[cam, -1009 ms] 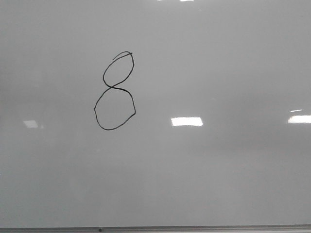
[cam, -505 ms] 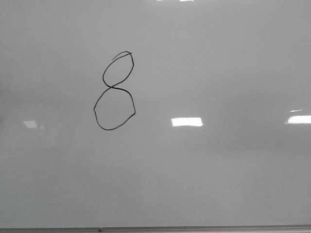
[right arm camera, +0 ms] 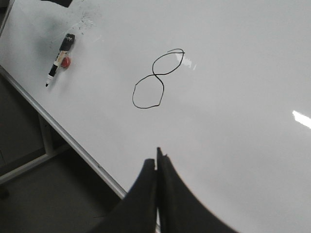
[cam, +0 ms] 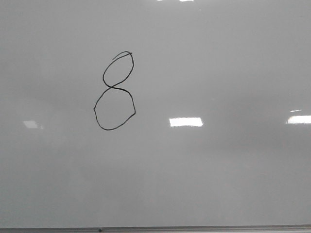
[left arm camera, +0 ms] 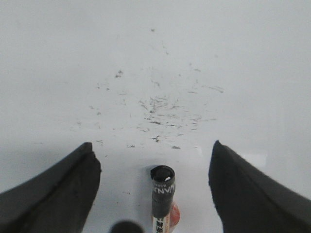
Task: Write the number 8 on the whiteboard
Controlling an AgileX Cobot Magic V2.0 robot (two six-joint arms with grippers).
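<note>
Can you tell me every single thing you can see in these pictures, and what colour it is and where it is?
number 8: one, thin black line, drawn on the board left of the middle in the front view.
whiteboard: one, glossy pale grey-white with a grey edge strip, seen in every view.
marker pen: one, black cap end with white barrel and a red bit beside it, lying on the board near its edge, away from the 8.
smudge marks: many small dark specks, on the board just beyond the pen in the left wrist view.
light reflections: several, bright white, on the board's surface.
left gripper: one, black, jaws wide apart either side of the pen, not touching it.
right gripper: one, black, jaws closed together, empty.
</note>
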